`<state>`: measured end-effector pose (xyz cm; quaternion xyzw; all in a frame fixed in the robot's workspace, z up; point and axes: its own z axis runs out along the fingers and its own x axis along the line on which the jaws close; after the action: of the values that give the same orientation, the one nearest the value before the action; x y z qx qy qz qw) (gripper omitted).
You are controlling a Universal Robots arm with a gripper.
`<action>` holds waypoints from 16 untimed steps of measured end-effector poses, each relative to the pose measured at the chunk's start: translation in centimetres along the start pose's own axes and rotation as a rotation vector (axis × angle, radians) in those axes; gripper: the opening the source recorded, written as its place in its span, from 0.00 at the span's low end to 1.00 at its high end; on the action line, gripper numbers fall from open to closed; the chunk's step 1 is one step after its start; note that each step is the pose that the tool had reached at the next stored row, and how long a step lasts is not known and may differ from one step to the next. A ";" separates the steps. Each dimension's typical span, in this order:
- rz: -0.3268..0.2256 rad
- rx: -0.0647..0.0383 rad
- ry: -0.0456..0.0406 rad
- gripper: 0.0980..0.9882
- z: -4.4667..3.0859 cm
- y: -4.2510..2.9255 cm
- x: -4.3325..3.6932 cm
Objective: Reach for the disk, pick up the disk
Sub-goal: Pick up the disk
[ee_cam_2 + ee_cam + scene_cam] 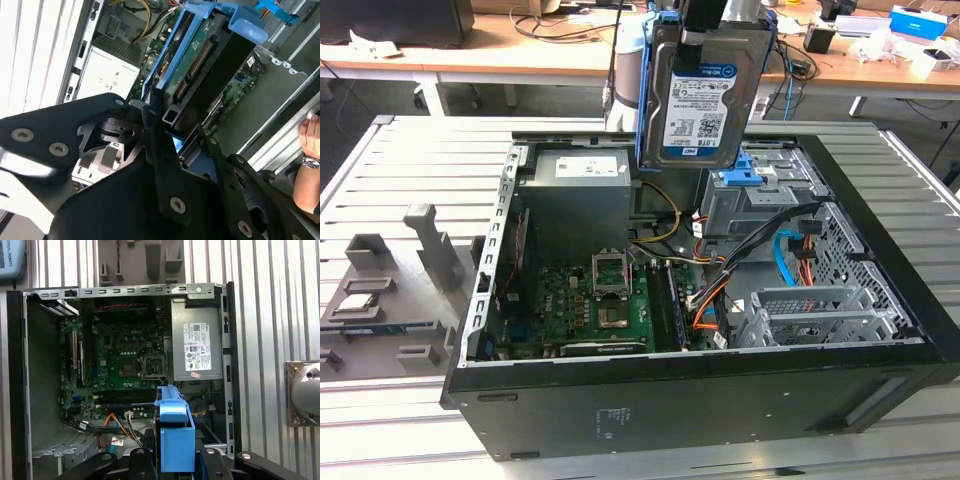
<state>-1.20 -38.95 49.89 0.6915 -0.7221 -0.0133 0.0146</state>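
- Disk [700,90] hangs upright in the air above the open computer case [700,400], over its far edge in the exterior view and touching nothing below; label side faces the camera.
- Blue rail bracket [645,80] frames the disk; in the first wrist view its blue end [175,440] sits over the case interior.
- Tool [705,35] grips the disk from above at its top end, closed tight on it. In the second wrist view the black fingers [157,150] clamp the bracket end, with the connector edge [200,65] facing up toward the tool.
- Inside the case: power supply [578,190] left of the disk in the exterior view, motherboard [590,300] nearer, grey drive cage with blue latch [750,185] toward the exterior view's right.
- Case lies on its side on the slatted metal bench [410,160].
- Grey fixture blocks [430,250] stand on the bench beside the case, on the exterior view's left.
- A person's hand [310,135] with a wristwatch shows just outside the case wall.
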 end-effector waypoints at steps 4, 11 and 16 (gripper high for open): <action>0.000 0.000 0.0006 0.30 0.01 -0.08 1.98; 0.000 0.000 0.0008 0.30 0.03 -0.16 3.75; 0.000 0.000 0.0008 0.30 0.04 -0.22 5.12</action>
<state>-1.20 -44.08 49.86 0.6915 -0.7221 -0.0129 0.0148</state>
